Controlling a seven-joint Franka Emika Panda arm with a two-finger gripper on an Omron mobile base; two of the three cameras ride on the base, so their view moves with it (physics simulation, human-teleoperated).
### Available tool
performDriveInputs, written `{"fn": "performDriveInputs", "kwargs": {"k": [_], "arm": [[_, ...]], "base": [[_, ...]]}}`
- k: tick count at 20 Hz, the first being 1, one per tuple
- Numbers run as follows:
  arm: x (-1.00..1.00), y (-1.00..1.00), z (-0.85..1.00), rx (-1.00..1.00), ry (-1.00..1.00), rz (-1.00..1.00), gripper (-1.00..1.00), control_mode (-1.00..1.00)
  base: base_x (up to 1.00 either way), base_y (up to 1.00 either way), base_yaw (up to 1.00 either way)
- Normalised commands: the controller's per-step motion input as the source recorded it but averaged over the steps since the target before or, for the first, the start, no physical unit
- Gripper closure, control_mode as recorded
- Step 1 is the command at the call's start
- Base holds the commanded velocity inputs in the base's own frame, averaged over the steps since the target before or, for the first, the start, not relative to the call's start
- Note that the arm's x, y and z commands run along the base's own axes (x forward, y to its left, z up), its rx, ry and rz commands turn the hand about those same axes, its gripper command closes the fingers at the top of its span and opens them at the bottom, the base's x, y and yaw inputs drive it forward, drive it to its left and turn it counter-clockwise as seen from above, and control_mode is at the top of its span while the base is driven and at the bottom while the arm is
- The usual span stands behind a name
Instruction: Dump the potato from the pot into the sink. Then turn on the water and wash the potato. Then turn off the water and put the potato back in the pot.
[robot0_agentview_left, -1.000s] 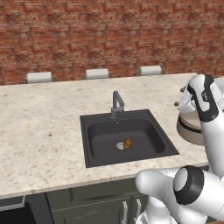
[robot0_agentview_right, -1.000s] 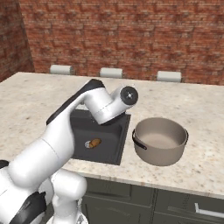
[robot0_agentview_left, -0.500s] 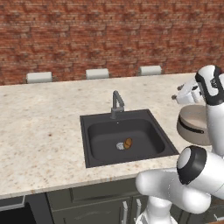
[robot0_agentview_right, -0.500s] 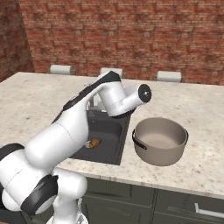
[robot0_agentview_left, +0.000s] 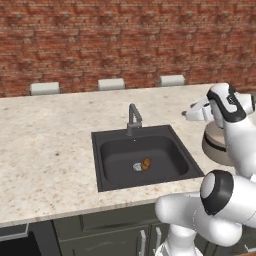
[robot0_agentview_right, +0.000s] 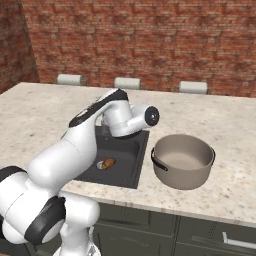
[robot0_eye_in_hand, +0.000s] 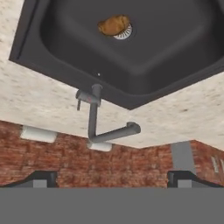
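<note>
Potato (robot0_agentview_left: 146, 163) lies in the sink (robot0_agentview_left: 112, 175) against the drain (robot0_agentview_left: 137, 167); pot (robot0_agentview_right: 183, 161) upright on the worktop (robot0_agentview_left: 45, 135) beside the basin; tool (robot0_eye_in_hand: 112, 177) released, fingers spread, holding nothing.

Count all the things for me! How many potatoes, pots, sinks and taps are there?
Potato: 1
Pot: 1
Sink: 1
Tap: 1
Total: 4
</note>
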Motion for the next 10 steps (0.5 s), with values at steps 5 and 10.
{"fn": "performDriveInputs", "kwargs": {"k": [5,10], "arm": [[0.3,0.37,-0.18,0.02,0.0,-0.08,-1.0,-1.0],[0.33,0.06,-0.13,0.0,0.07,-0.02,-1.0,-1.0]], "base": [[0.0,0.0,0.0],[0.0,0.0,0.0]]}}
